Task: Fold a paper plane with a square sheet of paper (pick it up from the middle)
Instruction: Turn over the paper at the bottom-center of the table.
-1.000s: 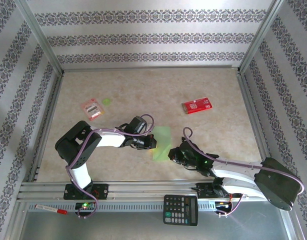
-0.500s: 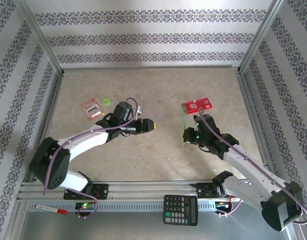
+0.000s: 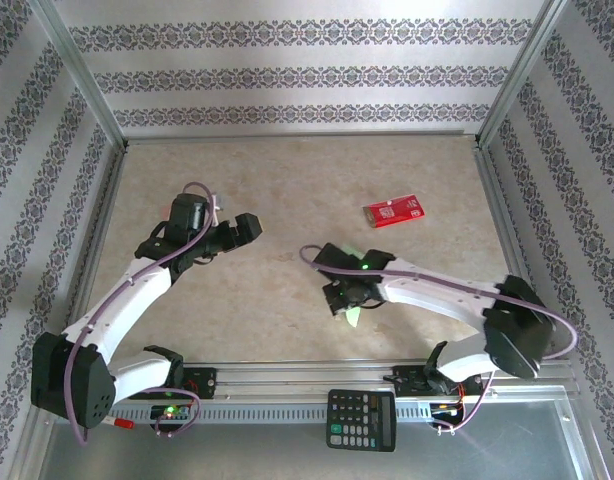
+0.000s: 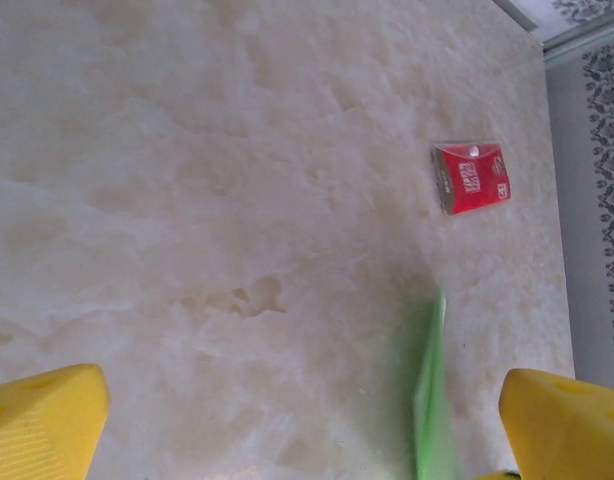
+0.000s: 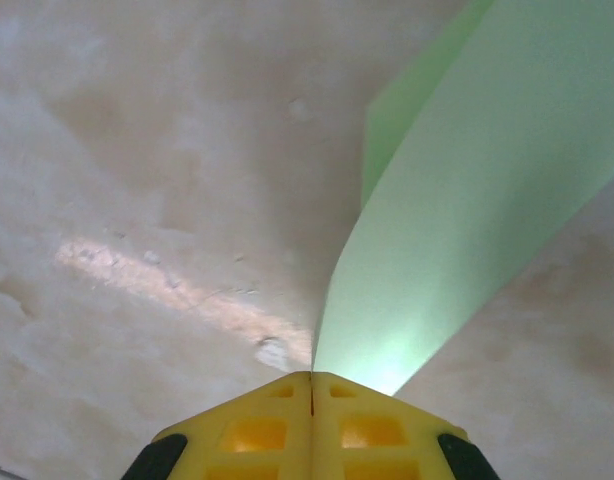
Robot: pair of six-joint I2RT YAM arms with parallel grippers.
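Paper first, and there's not much of it to see from above: the square sheet of paper (image 3: 354, 317) is a pale green sliver poking out beneath the right gripper (image 3: 347, 305), with the rest hidden under the wrist. The left wrist camera catches it edge-on, a thin blurred green strip (image 4: 429, 400) cut off by the bottom of the frame. From the right wrist the sheet (image 5: 467, 200) fans up and away and runs off the top right corner. A darker layer sits behind it on the left, but I can't tell if that's a fold. Whether the far edge touches the table (image 3: 287, 170) can't be made out either.

Now the grippers. The right gripper (image 5: 311, 385) is clamped tight — yellow fingers pressed together with no gap, pinching the sheet at its near edge, low over the front middle of the table. The left gripper (image 3: 245, 226) is well apart on the left side, its jaws spread wide — both yellow fingertips (image 4: 47, 415) sit at the frame corners, with nothing between them.

Further back, a red packet (image 3: 392, 211) lies flat on the table, also in the left wrist view (image 4: 472, 178). A calculator (image 3: 361, 420) rests on the near rail.
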